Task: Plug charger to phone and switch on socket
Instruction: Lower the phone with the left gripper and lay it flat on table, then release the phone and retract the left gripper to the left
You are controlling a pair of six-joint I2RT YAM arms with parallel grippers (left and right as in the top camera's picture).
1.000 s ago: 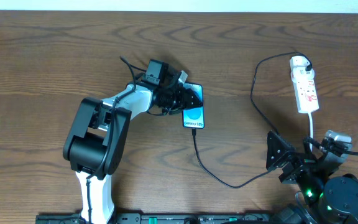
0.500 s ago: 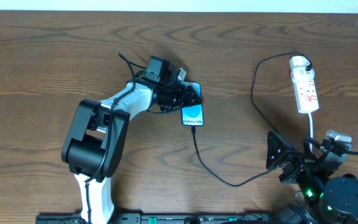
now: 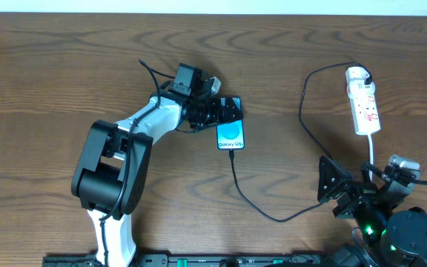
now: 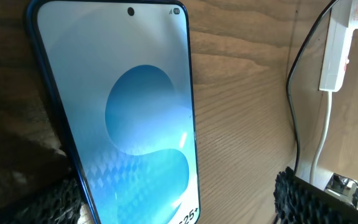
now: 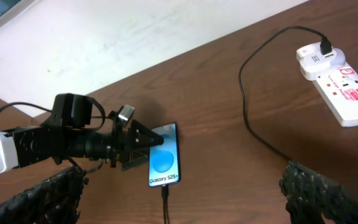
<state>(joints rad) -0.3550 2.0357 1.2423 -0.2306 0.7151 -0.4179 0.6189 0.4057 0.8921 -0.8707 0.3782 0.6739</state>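
The phone lies flat on the table with its blue screen lit, and also shows in the left wrist view and the right wrist view. The charger's black cable runs from its connector at the phone's near end round to the white plug head in the socket, a white power strip with red switches. My left gripper is open, its fingers straddling the phone's far end without touching it. My right gripper is open and empty, near the front right.
The strip's white cord runs toward the right arm's base. The table's back edge meets a pale wall.
My left gripper has drawn back slightly toward the far side. The phone sits a touch farther back. The right arm has not moved.
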